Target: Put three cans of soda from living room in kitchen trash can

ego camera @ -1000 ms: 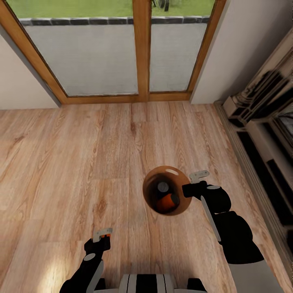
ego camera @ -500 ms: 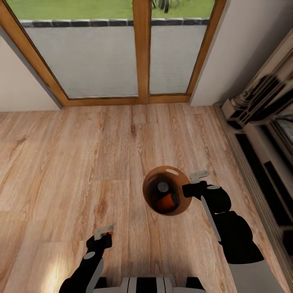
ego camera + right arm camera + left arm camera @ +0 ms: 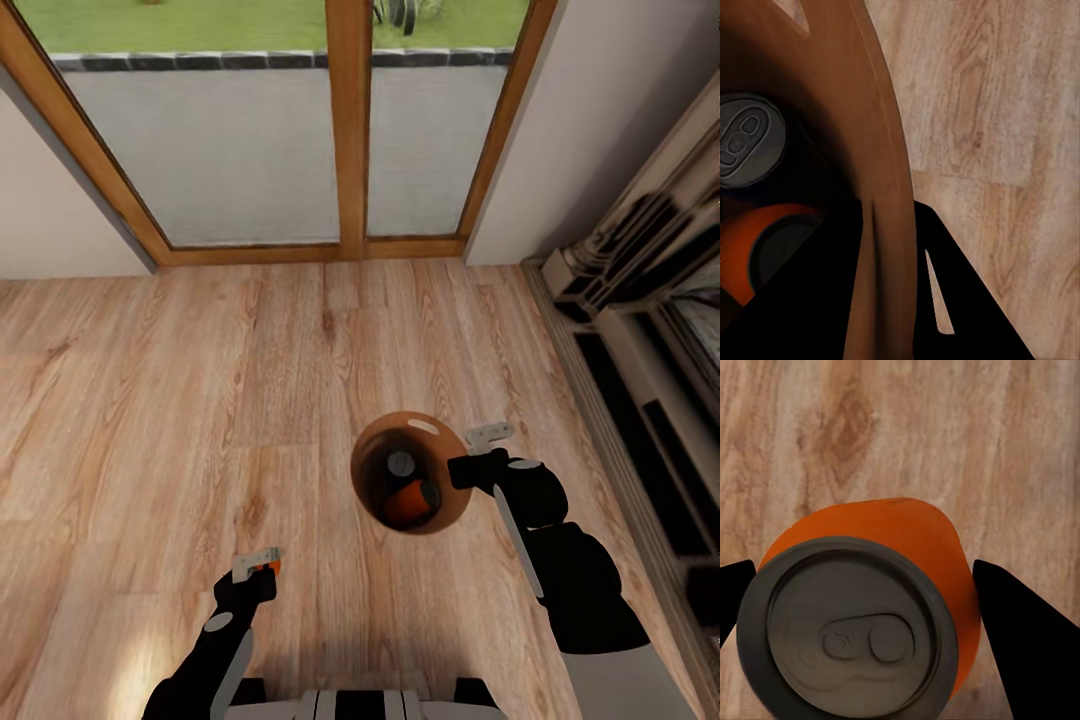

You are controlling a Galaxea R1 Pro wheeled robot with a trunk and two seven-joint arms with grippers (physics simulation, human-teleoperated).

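Your right claw [image 3: 462, 470] pinches the rim of the round coppery-brown trash bin [image 3: 443, 500], which hangs above the light wood plank floor [image 3: 200, 380] with one orange and one dark soda can [image 3: 410, 500] inside. Your left claw [image 3: 258, 570], well apart from the bin, grips another orange can [image 3: 870, 615].

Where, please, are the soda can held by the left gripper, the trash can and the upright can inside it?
Held soda can [image 3: 844, 634]: left wrist view, on its grey top.
Trash can [image 3: 452, 497]: head view, on its inner wall.
Upright can inside [image 3: 746, 140]: right wrist view, on its top.
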